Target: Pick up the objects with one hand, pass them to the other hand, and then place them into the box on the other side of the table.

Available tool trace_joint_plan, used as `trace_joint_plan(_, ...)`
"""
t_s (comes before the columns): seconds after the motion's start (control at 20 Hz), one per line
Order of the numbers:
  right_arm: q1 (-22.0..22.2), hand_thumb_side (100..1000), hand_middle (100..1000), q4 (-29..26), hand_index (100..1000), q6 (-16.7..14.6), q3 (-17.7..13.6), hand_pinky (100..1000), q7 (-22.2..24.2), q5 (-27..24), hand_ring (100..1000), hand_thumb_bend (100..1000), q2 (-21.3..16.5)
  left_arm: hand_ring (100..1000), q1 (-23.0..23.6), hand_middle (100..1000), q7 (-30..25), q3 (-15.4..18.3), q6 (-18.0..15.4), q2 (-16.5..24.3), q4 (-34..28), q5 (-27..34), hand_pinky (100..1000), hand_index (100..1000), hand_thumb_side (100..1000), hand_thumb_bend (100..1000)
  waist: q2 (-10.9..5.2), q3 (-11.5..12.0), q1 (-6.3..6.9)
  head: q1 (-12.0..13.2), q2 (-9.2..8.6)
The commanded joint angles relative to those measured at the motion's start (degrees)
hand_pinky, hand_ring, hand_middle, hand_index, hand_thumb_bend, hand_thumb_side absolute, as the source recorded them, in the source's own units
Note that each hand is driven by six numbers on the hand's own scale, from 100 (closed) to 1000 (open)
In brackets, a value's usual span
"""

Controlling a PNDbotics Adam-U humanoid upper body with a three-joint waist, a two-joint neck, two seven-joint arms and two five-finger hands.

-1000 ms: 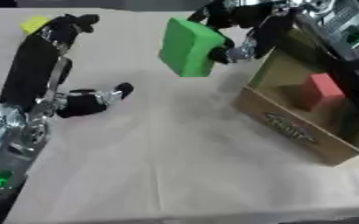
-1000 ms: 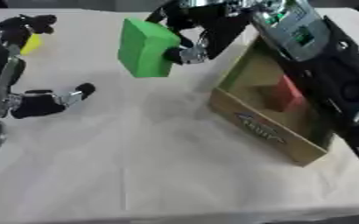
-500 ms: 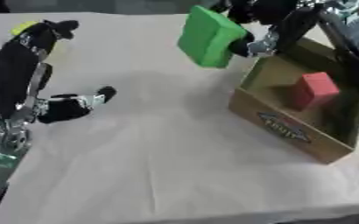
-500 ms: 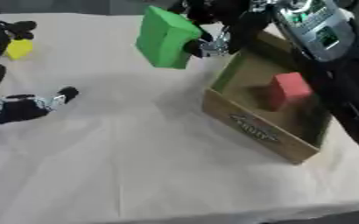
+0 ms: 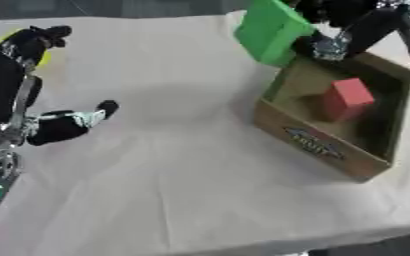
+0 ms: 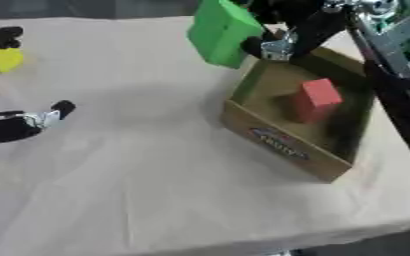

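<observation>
Nearest, at the left edge, the robot's left hand (image 5: 64,125) hovers above the cloth-covered bench (image 5: 173,165) with its fingers relaxed and grasping nothing. Well behind it a small yellow object (image 6: 5,59) lies near the far left corner, still waiting to be handed across.

To the right stands the brown cardboard box (image 5: 306,143) with a printed oval label on its near wall. Inside it one red block (image 5: 347,98) stands upright toward the far right wall; the left part of the floor looks bare, though shadow hides its corners.

Farthest, the right hand (image 6: 283,31) has its fingers curled round the large green block (image 6: 220,32), which hangs tilted in the air above the box's far left corner, partly outside the rim.

The step in hand looks like the placing. To do it well, the green block should be carried further in over the bare left floor before it goes down, since its near edge would otherwise catch the rim. Levelling it first would help it settle flat beside the red block instead of tipping onto it. The fingers ought to let go only once the block is low inside the walls.
</observation>
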Motion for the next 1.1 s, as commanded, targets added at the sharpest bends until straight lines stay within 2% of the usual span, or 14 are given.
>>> trace_joint_plan(0.05, 0.66, 189, 261, -1.86, 387, 0.36, -2.78, 972, -2.37, -0.74, 553, 100, -2.77, 729, -0.39, 660, 0.19, 0.94, 0.45, 1.56, -1.19, 0.41, 732, 865, 342, 673, -0.83, -0.3, 0.88, -0.2, -0.94)
trace_joint_plan(0.2, 2.17, 149, 261, -2.41, 387, 0.58, -4.61, 969, -4.94, -0.26, 553, 100, -3.31, 729, -0.18, 661, 0.38, 1.07, 0.6, 1.61, -1.29, 0.48, 732, 867, 342, 669, -0.73, -0.63, 1.12, -0.52, -1.02)
trace_joint_plan(0.4, 4.32, 190, 262, -1.17, 391, 1.02, -6.15, 974, -7.13, 0.55, 549, 100, -3.83, 728, 0.49, 660, 0.87, 1.55, 1.19, 2.94, -1.98, 1.15, 732, 867, 361, 636, -0.66, -0.99, 1.33, -1.16, -1.19)
trace_joint_plan(1.1, 11.8, 208, 270, 3.66, 397, 0.03, -11.42, 968, -13.36, 5.13, 548, 100, -5.6, 715, 4.99, 641, 5.01, 5.75, 5.24, 8.08, -6.4, 5.72, 719, 862, 429, 551, -0.31, -0.81, 1.36, -1.21, -2.02)
